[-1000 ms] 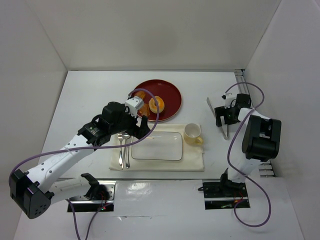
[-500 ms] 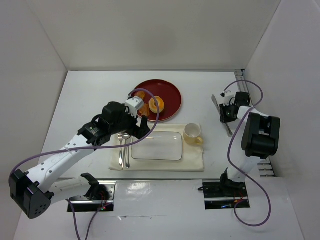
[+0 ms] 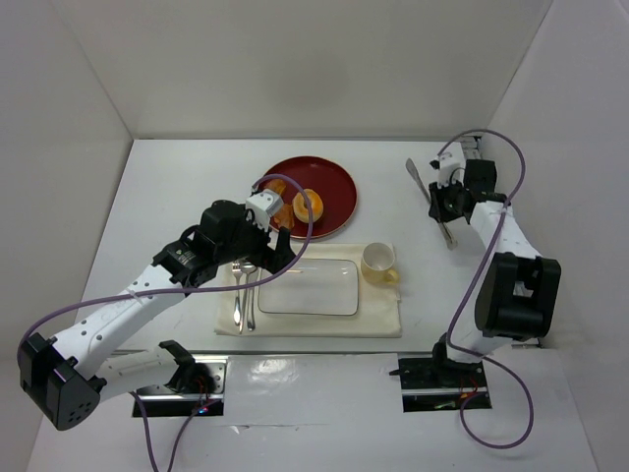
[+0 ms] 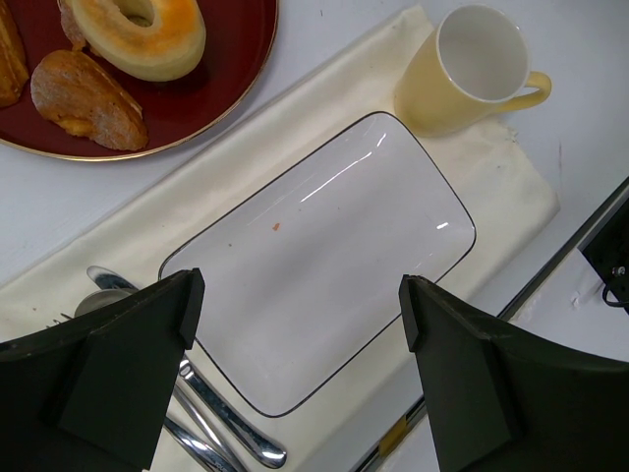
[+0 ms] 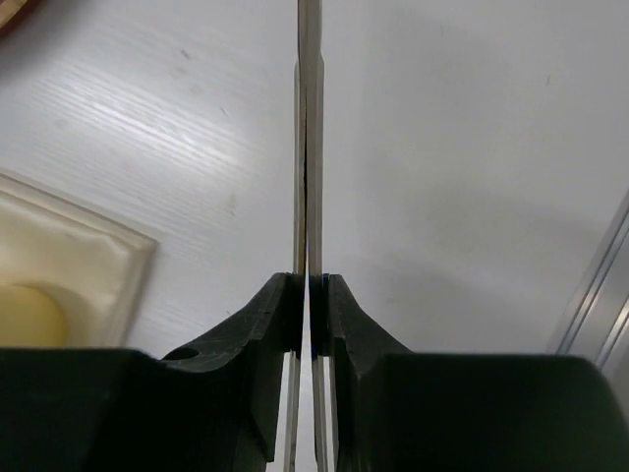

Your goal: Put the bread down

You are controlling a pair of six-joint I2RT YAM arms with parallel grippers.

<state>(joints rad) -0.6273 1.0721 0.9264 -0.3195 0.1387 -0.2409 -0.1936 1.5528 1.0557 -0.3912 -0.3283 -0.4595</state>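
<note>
The left jaws hang wide open, holding nothing, above the white rectangular plate (image 4: 314, 265) on the cream cloth (image 4: 501, 187). One jaw hides part of the silver cutlery (image 4: 231, 438). The golden ring-shaped bread (image 4: 138, 34) lies on the round red plate (image 4: 236, 59), farther back. The right jaws pinch a thin metal knife (image 5: 308, 118) tight over the white counter (image 5: 472, 147).

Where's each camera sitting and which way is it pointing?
Top external: above and behind, looking down at the table; left arm, right arm show.
Left wrist: above the white plate, facing down; open left gripper shows.
Right wrist: faces the table along a knife clamped in the right gripper.
Shared: top and left wrist both show bread and cup.
</note>
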